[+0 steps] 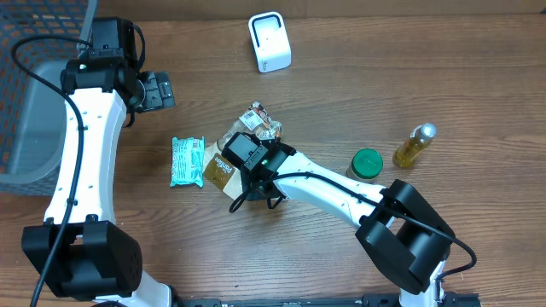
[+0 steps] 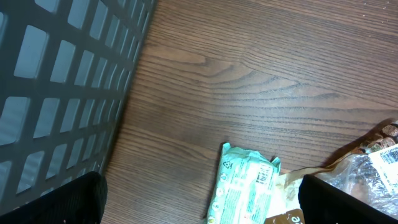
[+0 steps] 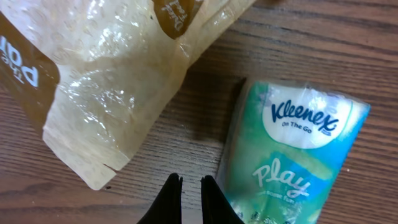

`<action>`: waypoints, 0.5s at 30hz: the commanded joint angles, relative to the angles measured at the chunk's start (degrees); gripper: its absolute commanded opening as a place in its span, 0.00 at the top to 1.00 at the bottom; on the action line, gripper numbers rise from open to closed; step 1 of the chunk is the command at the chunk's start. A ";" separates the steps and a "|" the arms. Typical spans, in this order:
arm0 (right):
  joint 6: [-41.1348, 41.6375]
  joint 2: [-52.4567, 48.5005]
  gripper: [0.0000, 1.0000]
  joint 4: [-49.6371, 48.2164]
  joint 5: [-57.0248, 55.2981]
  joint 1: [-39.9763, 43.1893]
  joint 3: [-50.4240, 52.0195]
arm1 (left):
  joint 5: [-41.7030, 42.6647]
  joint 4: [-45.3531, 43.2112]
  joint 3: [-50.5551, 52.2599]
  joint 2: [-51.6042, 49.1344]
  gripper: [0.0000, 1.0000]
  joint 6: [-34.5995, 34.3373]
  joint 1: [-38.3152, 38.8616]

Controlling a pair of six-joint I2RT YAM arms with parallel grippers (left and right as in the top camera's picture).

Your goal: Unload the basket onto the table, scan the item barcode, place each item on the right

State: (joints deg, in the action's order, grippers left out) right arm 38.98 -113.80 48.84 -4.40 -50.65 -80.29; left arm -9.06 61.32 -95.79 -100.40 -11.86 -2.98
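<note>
Rightward, bottle [image 1: 412,149] of yellow liquid, right gripper [image 3: 191,194] pressed together (beside tissue pack [image 3: 292,155]), left gripper [image 2: 199,202] spread.

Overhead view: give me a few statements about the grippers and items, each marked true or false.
1. The right gripper is shut with nothing between its fingers. True.
2. The tissue pack lies inside the basket. False: it lies on the table beside the brown pouch.
3. The left gripper is open and empty. True.
4. The left gripper holds the white scanner. False: the scanner stands alone near the top of the view, away from both grippers.
</note>
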 commanded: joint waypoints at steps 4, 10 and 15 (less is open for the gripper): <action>-0.04 -0.46 0.91 0.87 0.04 -0.07 -0.66 | -0.35 -0.04 -1.01 0.42 0.00 0.07 0.35; -0.04 -0.46 0.91 1.01 0.02 -0.07 -0.66 | -0.35 -0.04 -1.01 0.42 0.00 0.07 0.39; -0.04 -0.46 0.90 0.33 0.07 -0.07 -0.66 | -0.35 -0.04 -1.01 0.42 0.01 0.07 0.37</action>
State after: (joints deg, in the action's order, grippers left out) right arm 39.00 -113.80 49.87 -4.40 -50.68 -80.29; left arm -9.06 61.32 -95.79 -100.40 -11.88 -2.98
